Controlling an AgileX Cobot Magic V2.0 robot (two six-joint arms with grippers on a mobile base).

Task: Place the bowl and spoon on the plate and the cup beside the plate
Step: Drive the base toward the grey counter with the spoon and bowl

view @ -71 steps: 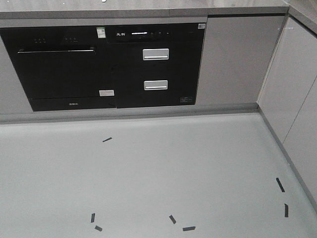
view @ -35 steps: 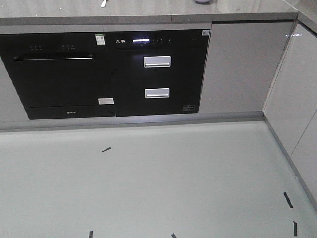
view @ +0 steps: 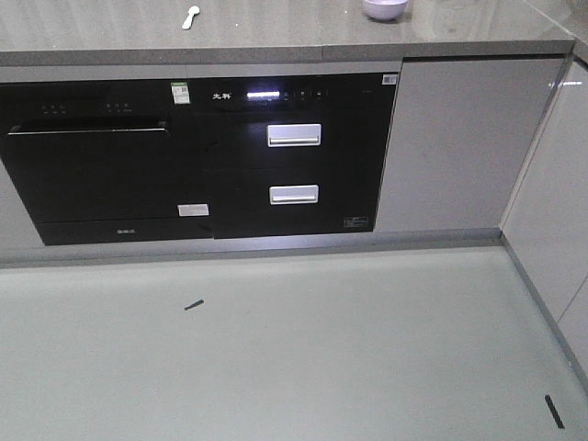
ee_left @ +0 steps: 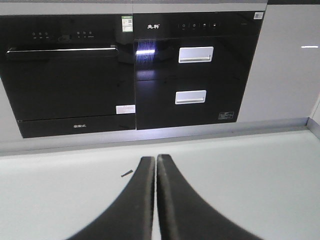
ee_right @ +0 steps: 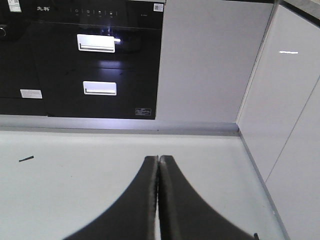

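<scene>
Spoon: small pale mint-green plastic spoon on grey countertop, lying slanted, scoop end away from me.
Bowl: round lavender plastic bowl, well right of spoon.
Left gripper: I read fingers clenched, empty, well apart from spoon.
Right gripper: clenched, empty too.

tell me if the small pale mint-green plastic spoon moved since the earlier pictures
No. The small pale mint-green plastic spoon sits on the grey countertop just above the green sticker, as before; only the view shifted.

The grey countertop carries the spoon and, well apart, the bowl.
</scene>
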